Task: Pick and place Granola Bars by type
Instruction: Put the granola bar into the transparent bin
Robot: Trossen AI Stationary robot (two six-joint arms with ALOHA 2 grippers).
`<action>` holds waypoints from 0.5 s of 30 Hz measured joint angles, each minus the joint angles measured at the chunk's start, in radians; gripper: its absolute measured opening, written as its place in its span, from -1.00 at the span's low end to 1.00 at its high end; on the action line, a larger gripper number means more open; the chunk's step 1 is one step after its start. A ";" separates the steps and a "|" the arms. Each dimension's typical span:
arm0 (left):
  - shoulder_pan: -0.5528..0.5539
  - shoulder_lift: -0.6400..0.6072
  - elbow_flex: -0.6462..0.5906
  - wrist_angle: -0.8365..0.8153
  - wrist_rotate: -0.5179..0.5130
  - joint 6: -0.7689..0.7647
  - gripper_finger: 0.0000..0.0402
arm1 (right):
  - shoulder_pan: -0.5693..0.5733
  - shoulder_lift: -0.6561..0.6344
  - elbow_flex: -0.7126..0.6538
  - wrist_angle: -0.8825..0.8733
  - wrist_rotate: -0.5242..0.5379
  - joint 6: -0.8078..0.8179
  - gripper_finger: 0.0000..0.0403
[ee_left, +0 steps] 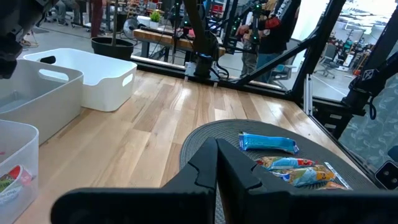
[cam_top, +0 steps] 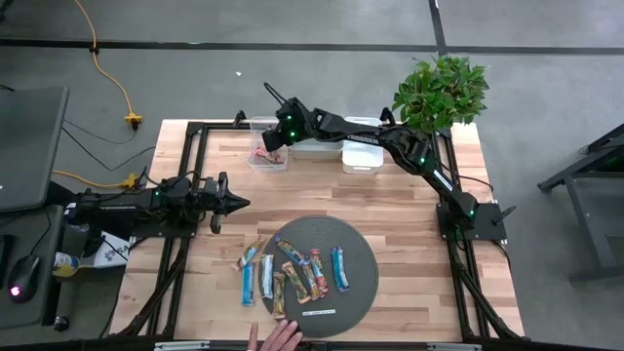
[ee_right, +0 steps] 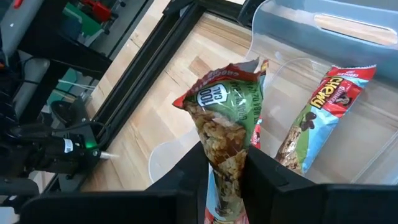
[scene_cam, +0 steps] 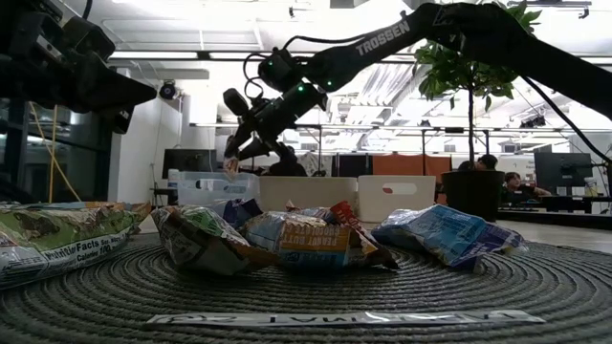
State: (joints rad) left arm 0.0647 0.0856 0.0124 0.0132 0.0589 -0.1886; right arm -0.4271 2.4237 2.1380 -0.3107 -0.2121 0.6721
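My right gripper (cam_top: 276, 144) hangs over a clear bin (cam_top: 268, 158) at the table's far side, shut on a granola bar (ee_right: 227, 124) with a red-edged wrapper and a green label. A second red bar (ee_right: 323, 115) lies on the floor of that bin. Several more granola bars (cam_top: 292, 273), blue, red and brown-orange, lie flat on a round dark woven mat (cam_top: 356, 249) near the front edge. My left gripper (cam_top: 234, 203) is shut and parked level at the table's left, touching nothing. My right gripper pinches the bar's near end (ee_right: 227, 165) between its two fingers (ee_right: 186, 180). The fingers slant down from the table's right and lie along the bar. The bar sticks out past the fingertips, lifted clear above the bin's opening.
Two white bins (cam_top: 317, 146) (cam_top: 363, 156) stand to the right of the clear one. A potted plant (cam_top: 439, 93) stands at the far right corner. A person's hand (cam_top: 283, 336) rests at the front edge by the mat. A white label strip (cam_top: 317, 313) lies on the mat.
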 joint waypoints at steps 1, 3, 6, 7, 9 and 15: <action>0.000 0.000 0.000 0.000 0.000 0.000 -1.00 | 0.000 0.000 0.000 0.000 -0.003 -0.003 -0.68; 0.000 0.000 0.000 0.000 0.000 0.000 -1.00 | 0.000 0.000 0.000 0.000 -0.007 -0.010 -0.68; 0.000 0.000 0.000 0.000 0.000 0.000 -1.00 | 0.000 0.000 0.000 0.000 -0.021 -0.026 -0.68; 0.000 0.000 0.000 0.000 0.000 0.000 -1.00 | 0.000 0.000 0.000 0.000 -0.025 -0.028 -0.68; 0.000 0.000 0.000 0.000 0.000 0.000 -1.00 | 0.000 0.000 0.000 0.001 -0.030 -0.037 -0.68; 0.000 0.000 0.000 0.000 0.000 0.000 -1.00 | 0.000 0.000 0.000 0.002 -0.051 -0.071 -0.67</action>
State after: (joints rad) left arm 0.0647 0.0856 0.0124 0.0135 0.0589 -0.1884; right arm -0.4271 2.4237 2.1380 -0.3083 -0.2631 0.6015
